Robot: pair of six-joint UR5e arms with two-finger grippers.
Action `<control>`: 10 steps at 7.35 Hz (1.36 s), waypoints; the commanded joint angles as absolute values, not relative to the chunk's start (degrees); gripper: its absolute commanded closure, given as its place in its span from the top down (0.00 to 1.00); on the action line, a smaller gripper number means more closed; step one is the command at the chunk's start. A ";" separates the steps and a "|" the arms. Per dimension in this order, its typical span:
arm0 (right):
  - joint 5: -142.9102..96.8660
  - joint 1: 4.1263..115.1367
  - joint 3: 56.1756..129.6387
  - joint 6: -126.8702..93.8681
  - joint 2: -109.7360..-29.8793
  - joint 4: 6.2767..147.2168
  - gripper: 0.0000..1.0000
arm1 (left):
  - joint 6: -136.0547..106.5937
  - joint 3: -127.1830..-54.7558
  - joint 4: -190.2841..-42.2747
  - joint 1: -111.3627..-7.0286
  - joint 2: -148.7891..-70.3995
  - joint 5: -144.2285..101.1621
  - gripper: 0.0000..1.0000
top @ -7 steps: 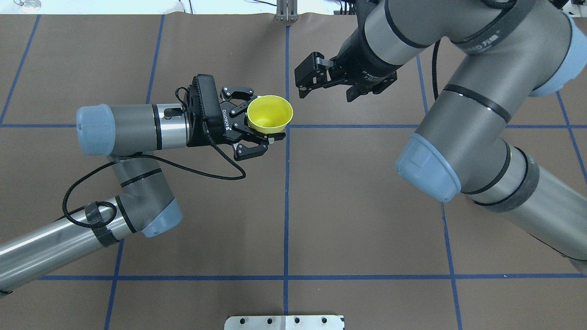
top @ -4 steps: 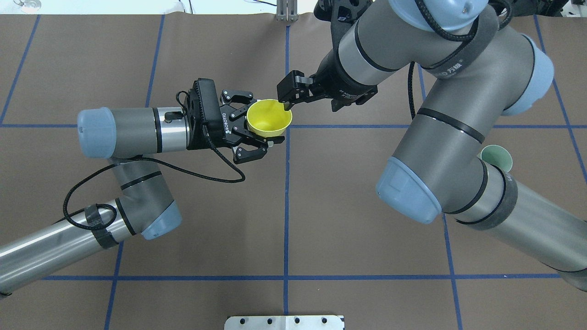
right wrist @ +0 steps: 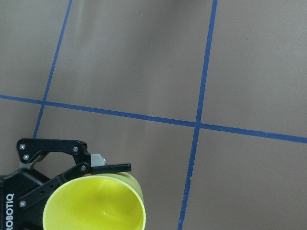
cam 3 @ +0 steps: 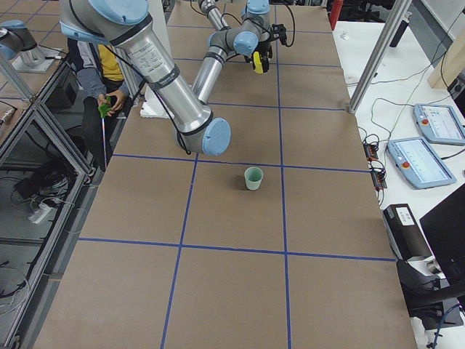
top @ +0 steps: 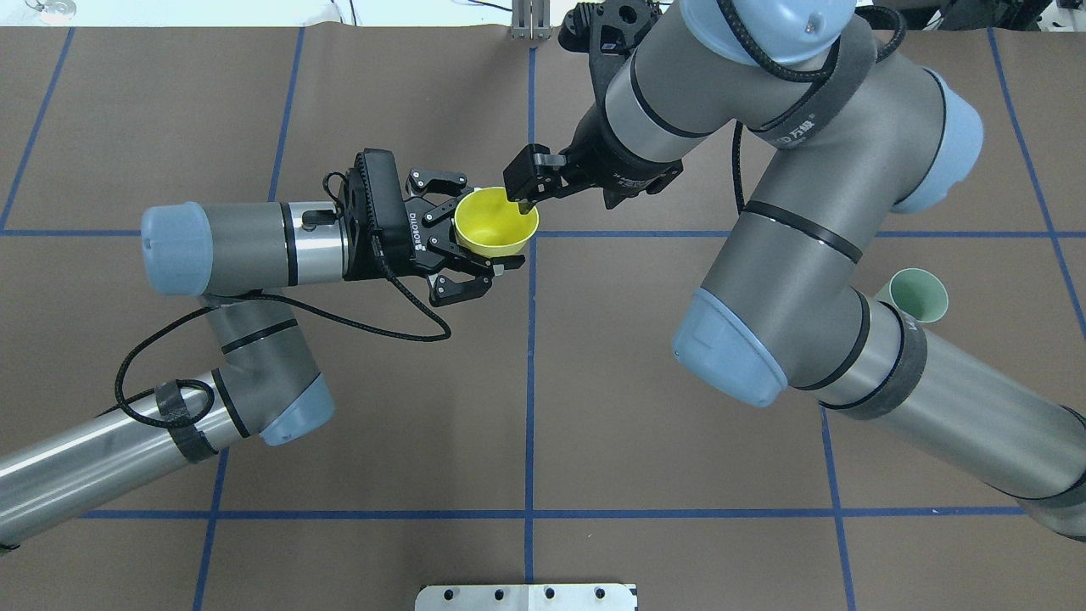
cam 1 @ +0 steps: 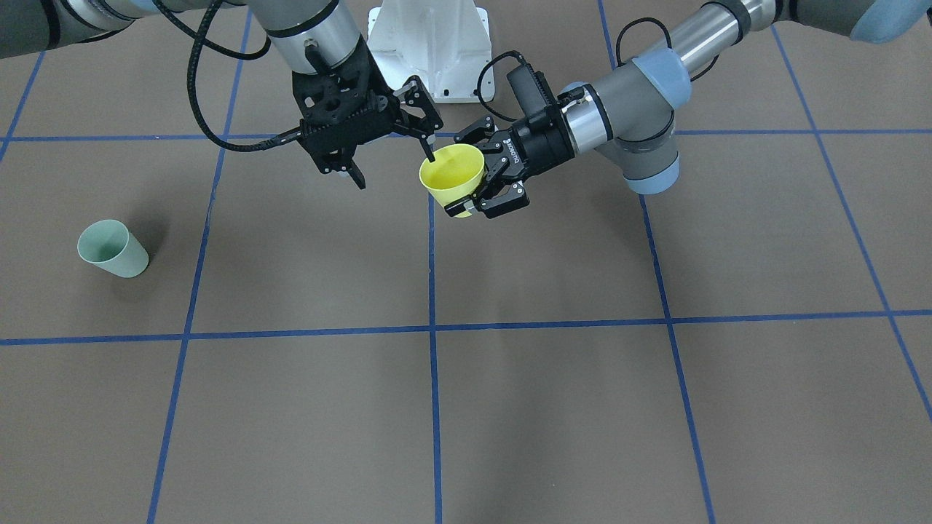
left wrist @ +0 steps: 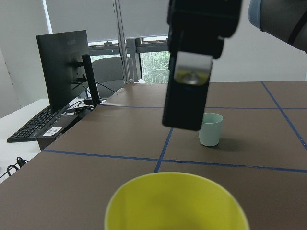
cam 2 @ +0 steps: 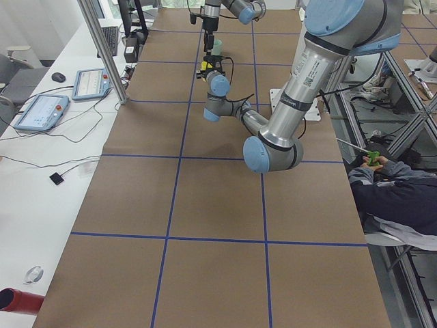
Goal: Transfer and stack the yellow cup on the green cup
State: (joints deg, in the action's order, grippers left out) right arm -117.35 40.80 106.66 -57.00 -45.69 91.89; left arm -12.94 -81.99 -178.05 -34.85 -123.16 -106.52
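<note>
The yellow cup (top: 495,222) is upright in the air above the table's middle, with my left gripper (top: 485,227) shut on its wall from the side. It also shows in the front view (cam 1: 453,175) and the right wrist view (right wrist: 93,206). My right gripper (cam 1: 393,164) is open wide beside the cup. One finger (top: 519,182) hangs just above the rim, the other stays outside; that finger fills the left wrist view (left wrist: 187,86). The green cup (top: 915,294) stands upright on the table far to my right, also in the front view (cam 1: 113,249) and the left wrist view (left wrist: 211,129).
Brown table cover (top: 662,475) with blue tape grid lines. My right arm's elbow (top: 730,348) hangs over the table beside the green cup. A white mount (cam 1: 429,44) stands at the robot's base. A desk with pendants (cam 3: 421,160) runs along one side of the table.
My right gripper has come down and left from well clear of the cup until one finger is just above its rim. The arm's shift uncovered the green cup. My left gripper barely moved.
</note>
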 commanded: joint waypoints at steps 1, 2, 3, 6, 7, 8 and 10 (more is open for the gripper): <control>-117.33 39.91 104.60 -56.16 -44.31 91.76 0.99 | -13.01 -82.00 -178.15 -34.80 -123.13 -106.52 0.02; -117.16 39.55 103.81 -56.08 -43.95 91.58 0.99 | -13.01 -82.00 -178.15 -34.80 -123.13 -106.52 0.02; -117.07 39.03 101.10 -56.16 -44.03 88.28 0.96 | -13.01 -82.09 -178.15 -34.80 -123.13 -106.52 0.02; -117.25 38.50 98.61 -55.99 -44.12 84.46 0.76 | -13.01 -82.00 -178.07 -34.80 -123.13 -106.52 0.03; -117.42 38.41 98.70 -55.99 -44.12 84.46 0.64 | -13.01 -82.00 -178.07 -34.80 -123.05 -106.52 0.03; -117.42 38.41 98.70 -55.99 -44.03 84.46 0.54 | -13.01 -81.91 -178.07 -34.80 -122.96 -106.52 0.03; -117.25 38.32 98.88 -56.60 -43.95 84.46 0.00 | -13.01 -82.00 -178.15 -34.80 -122.96 -106.52 0.05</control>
